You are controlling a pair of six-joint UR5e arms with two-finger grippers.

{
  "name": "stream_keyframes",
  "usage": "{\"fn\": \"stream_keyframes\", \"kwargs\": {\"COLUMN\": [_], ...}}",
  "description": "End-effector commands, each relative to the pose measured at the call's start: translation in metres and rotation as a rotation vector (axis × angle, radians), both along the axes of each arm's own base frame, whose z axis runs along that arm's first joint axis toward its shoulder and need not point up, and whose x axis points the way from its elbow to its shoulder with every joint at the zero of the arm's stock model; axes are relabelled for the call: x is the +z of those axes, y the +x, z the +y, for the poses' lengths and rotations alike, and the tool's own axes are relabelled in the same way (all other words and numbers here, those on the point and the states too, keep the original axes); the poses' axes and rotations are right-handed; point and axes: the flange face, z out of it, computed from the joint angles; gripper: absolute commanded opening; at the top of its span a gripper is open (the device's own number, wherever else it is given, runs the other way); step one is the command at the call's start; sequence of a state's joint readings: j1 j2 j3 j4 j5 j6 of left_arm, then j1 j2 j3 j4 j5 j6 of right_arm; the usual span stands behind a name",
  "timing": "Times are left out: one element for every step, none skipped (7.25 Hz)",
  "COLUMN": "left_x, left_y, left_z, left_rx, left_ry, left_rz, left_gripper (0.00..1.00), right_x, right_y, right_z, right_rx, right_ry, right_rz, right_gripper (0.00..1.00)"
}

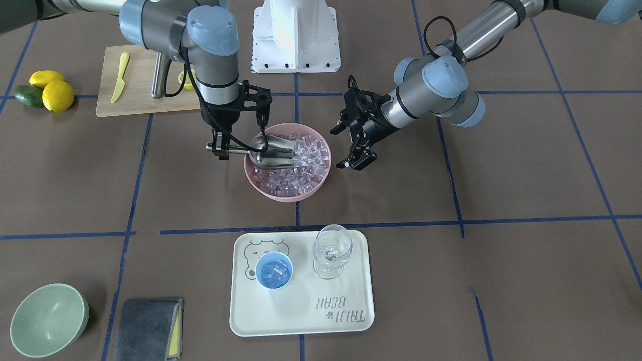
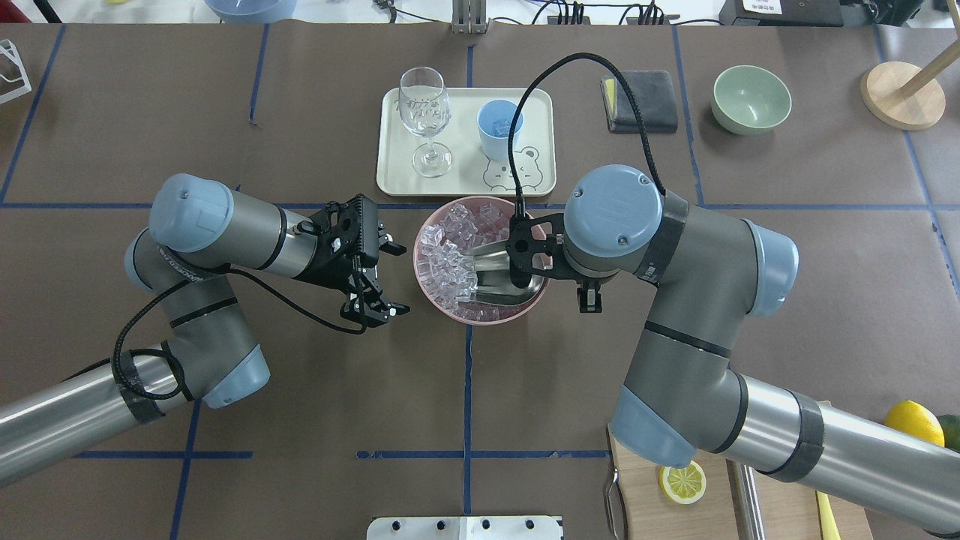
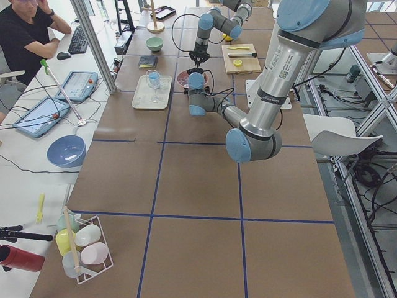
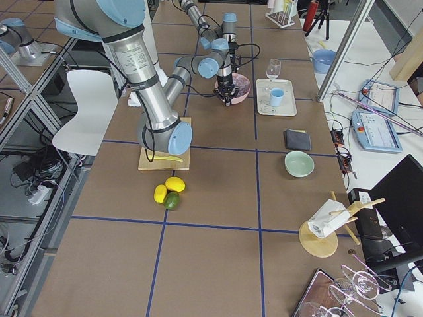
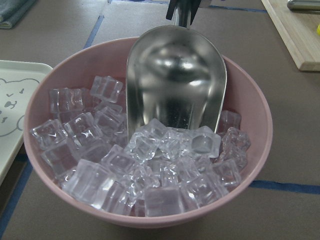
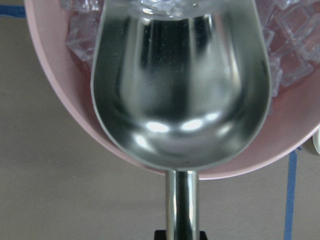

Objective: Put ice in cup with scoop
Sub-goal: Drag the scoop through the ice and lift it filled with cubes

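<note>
From the front, the right claw is clamped on the scoop handle, mouth nosing into ice in the pink bowl mid-worktop. Overhead, the left claw hangs apart, empty; the cup stands toward the far edge. Left wrist: few cubes aboard, so I'd push deeper, then tip back. Right wrist: trough mostly bare.

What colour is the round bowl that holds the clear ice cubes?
Pale pink all over, no pattern; the plain round bowl shows best in the left wrist-mounted view.
</note>
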State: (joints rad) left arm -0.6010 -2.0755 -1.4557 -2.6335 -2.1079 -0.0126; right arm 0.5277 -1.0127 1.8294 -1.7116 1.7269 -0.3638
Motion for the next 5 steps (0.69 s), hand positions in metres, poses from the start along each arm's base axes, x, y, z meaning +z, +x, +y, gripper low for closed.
{"fn": "stream_keyframes", "kwargs": {"left_x": [-0.001,0.0,0.0,0.0,0.0], "left_y": [0.0,0.0,0.0,0.0,0.0], "left_z": [-0.002,-0.002,-0.002,-0.003,-0.003], "left_rx": [-0.014,-0.014,-0.014,-0.016,-0.016], "left_ry": [-0.001,-0.002,-0.002,-0.002,-0.003], "left_rz": [-0.003,-0.004,-0.004,-0.004,-0.006], "left_gripper": [1.0,1.0,1.0,1.0,1.0], "right_x": [0.003,0.003,0.011,0.021,0.021], "right_y": [0.012,0.015,0.017,0.026,0.034], "right_z": [-0.001,-0.002,0.0,-0.002,-0.008], "right_rx": [-0.005,-0.002,-0.003,-0.008,-0.006], "right_ry": [-0.02,-0.02,-0.02,-0.023,-0.039], "right_rz": [-0.063,-0.082,-0.115,-0.156,-0.189], "right_gripper": [0.0,0.0,0.0,0.0,0.0]}}
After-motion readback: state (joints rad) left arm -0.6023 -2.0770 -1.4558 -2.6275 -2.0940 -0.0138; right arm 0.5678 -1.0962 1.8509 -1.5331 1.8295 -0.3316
